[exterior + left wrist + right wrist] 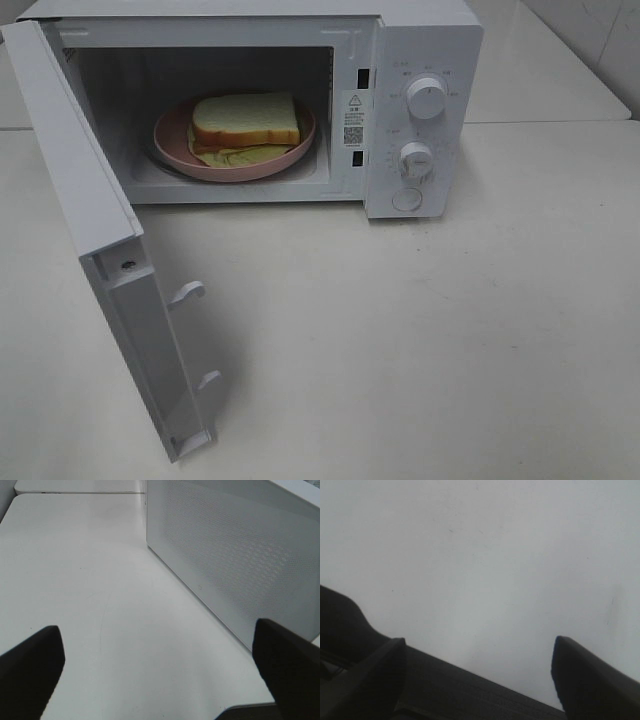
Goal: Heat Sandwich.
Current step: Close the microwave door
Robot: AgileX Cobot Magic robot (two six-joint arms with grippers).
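Observation:
The sandwich [245, 122], white bread with a tan crust and a pale yellow-green layer, lies on a round pink plate [172, 137] inside the white microwave [420, 40], whose door [100, 250] hangs wide open to the left. Neither arm shows in the exterior high view. My left gripper [157, 665] is open with nothing between its dark fingers [30, 665]; it hovers over the white table beside the door's perforated outer face [240, 555]. My right gripper [477, 672] is open too, empty, above bare table.
The microwave stands at the back of the white table [420, 340], with two dials [427, 98] and a round button on its right panel. The open door juts forward on the left, nearly to the table's front edge.

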